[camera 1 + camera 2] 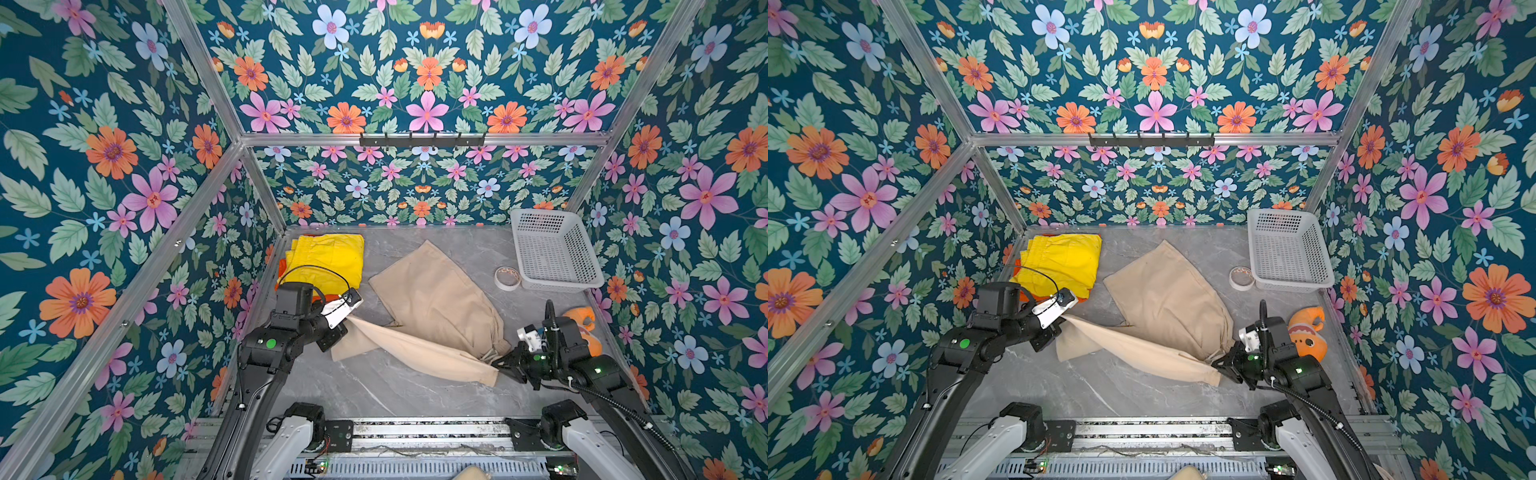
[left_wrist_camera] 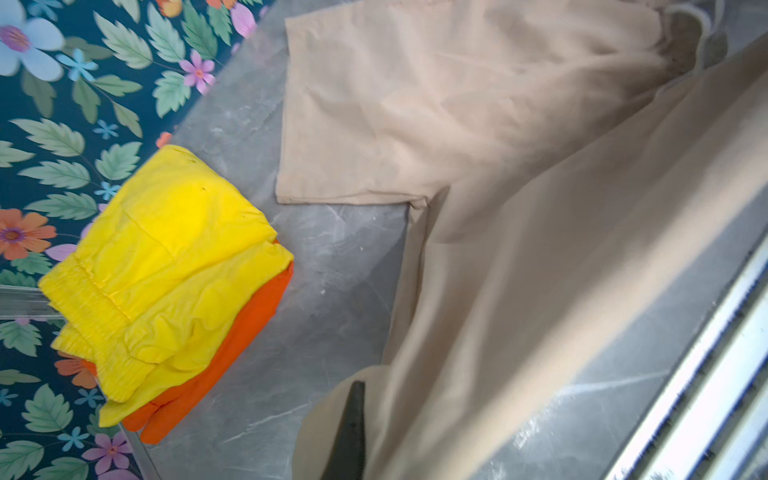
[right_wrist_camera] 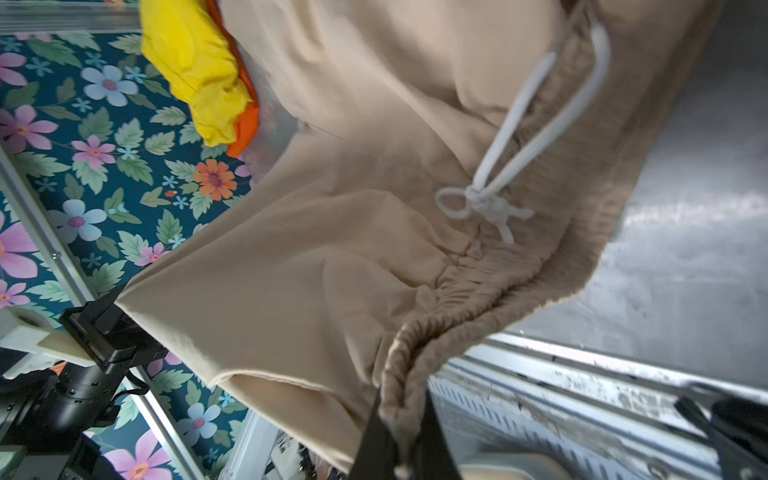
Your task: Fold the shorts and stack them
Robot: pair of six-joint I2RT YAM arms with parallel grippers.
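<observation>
In both top views the beige shorts (image 1: 432, 299) lie on the table (image 1: 374, 390), waist at the right gripper (image 1: 500, 362). One leg lies flat, pointing away beside the basket (image 1: 561, 284), and the other is stretched crosswise to the left gripper (image 1: 348, 325). A tape roll (image 1: 507, 277) sits just beside the basket; yellow shorts (image 1: 328, 257) lie well apart from it. In the left wrist view yellow tops orange shorts (image 2: 232, 353); the left gripper clamps beige hem. In the right wrist view the right gripper pinches the gathered waistband tight.
</observation>
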